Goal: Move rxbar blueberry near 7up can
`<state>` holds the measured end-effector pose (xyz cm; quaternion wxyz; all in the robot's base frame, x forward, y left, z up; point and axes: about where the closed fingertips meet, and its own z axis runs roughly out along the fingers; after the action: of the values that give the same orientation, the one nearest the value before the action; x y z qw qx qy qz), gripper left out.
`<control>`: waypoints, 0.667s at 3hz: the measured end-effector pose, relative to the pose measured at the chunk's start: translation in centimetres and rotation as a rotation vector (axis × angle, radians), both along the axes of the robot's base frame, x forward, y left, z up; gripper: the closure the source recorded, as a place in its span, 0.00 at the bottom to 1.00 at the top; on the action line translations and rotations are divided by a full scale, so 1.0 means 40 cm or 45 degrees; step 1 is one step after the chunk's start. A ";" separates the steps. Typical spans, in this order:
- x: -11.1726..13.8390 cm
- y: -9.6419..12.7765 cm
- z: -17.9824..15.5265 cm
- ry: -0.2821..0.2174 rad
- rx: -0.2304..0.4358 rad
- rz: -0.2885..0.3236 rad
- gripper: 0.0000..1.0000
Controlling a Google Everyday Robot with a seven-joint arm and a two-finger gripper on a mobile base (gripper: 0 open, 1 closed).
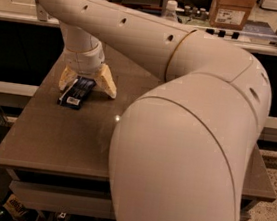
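Observation:
The rxbar blueberry [77, 92] is a flat dark-blue wrapper with a white label patch at its near end. It lies on the brown table [64, 138] at the far left. My gripper [87, 83] hangs over the bar's far end, its two tan fingers [107, 81] spread open on either side of it. The bar rests on the table and is not gripped. The 7up can is out of view, hidden by my arm or outside the frame.
My large white arm [185, 138] fills the right half of the view and hides much of the table. A clear plastic bottle [171, 9] and a cardboard box [233, 11] stand on the counter behind the table.

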<state>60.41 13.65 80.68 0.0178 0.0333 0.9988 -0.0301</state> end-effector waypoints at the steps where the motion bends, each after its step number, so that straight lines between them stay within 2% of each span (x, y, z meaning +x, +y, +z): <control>1: 0.000 0.000 0.014 0.000 0.000 0.000 0.63; 2: 0.000 0.000 0.037 0.000 0.000 0.000 0.87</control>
<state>60.41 13.65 82.15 0.0178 0.0331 0.9988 -0.0302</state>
